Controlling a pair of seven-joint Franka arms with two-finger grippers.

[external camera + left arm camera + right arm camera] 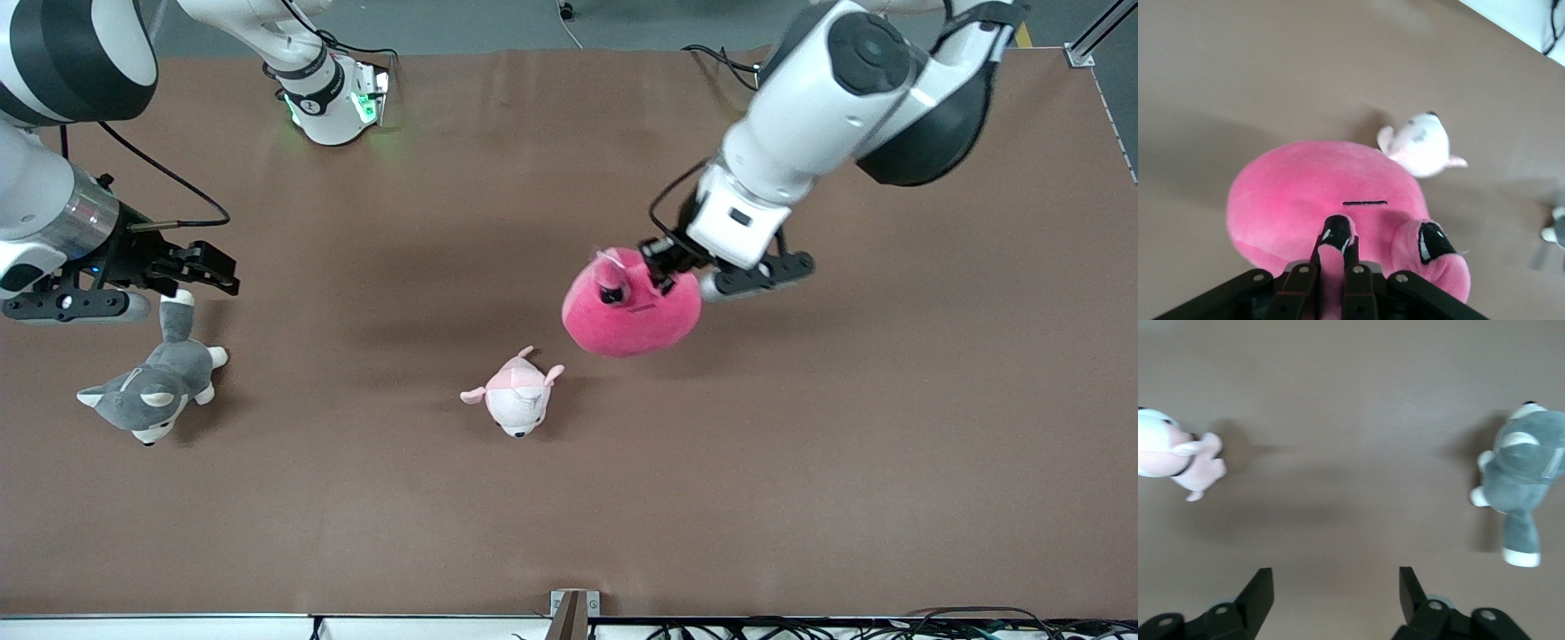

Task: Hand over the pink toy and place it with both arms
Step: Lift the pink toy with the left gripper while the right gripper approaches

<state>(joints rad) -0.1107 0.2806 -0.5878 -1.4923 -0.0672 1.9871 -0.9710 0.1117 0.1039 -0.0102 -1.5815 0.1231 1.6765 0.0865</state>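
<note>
The pink toy [633, 309], a round hot-pink plush, hangs in the air over the middle of the table. My left gripper [665, 267] is shut on a fold of plush at its top; in the left wrist view the black fingers [1337, 248] pinch the pink toy [1311, 193] next to its black eye. My right gripper [212, 269] stands open over the right arm's end of the table, above the grey husky plush's tail. In the right wrist view its fingers [1259, 593] are wide apart with only bare table between them.
A small pale pink-and-white plush [516, 396] lies on the brown table [800, 462], nearer the front camera than the held toy. A grey-and-white husky plush [153, 384] lies at the right arm's end. The right arm's base [333, 98] stands at the table's back edge.
</note>
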